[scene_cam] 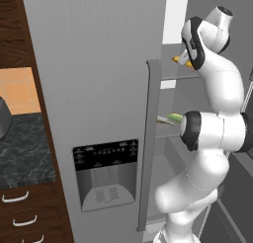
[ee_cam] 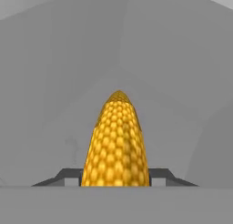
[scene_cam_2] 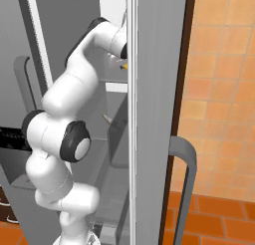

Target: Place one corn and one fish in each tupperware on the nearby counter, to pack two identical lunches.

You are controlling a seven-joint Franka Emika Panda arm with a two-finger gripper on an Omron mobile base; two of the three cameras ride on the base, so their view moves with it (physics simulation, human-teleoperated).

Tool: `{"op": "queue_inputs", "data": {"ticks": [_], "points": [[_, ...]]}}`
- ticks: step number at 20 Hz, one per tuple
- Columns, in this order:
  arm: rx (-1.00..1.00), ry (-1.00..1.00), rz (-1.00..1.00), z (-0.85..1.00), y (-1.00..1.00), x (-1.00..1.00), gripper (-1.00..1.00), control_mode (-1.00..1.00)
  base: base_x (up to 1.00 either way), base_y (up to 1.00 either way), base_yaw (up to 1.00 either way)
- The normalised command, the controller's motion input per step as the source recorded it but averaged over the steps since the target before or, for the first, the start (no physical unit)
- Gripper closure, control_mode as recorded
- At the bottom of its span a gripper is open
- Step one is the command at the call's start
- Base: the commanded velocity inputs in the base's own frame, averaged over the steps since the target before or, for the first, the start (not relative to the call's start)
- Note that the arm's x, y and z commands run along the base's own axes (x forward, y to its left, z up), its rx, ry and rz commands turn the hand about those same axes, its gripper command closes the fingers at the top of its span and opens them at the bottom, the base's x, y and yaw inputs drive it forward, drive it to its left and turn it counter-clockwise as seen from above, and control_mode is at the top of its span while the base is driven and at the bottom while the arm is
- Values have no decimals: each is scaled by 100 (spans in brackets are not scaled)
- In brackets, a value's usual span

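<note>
Plain yellow-orange corn [ee_cam: 117,143] lying on a grey fridge shelf [scene_cam: 179,77], long axis pointing away from the hand camera, middle sitting between the fingertips [ee_cam: 160,175] of the gripper [ee_cam: 116,177]. Pads look right against the cob on both sides, so probably pinching it, but firm contact not confirmable. Risks: round, tapered cob could squirt out or roll if squeezed off-centre; lifting early would drop it back on the shelf; pulling out could clip the open fridge door [scene_cam: 99,89]. Left base view gives what the hand view lacks: yellow tip [scene_cam: 177,60] poking past the wrist, plus second corn [scene_cam: 169,118] with green husk on the shelf below. Right base view: just a yellow speck [scene_cam_2: 124,66] behind the door edge.
</note>
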Motion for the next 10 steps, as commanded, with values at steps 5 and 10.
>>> {"op": "queue_inputs", "data": {"ticks": [5, 10], "points": [[0, -17, 0, -3, 31, -70, 100, -100, 0, 0, 0], [0, -5, -6, 0, 37, -99, 100, -100, 0, 0, 0]]}}
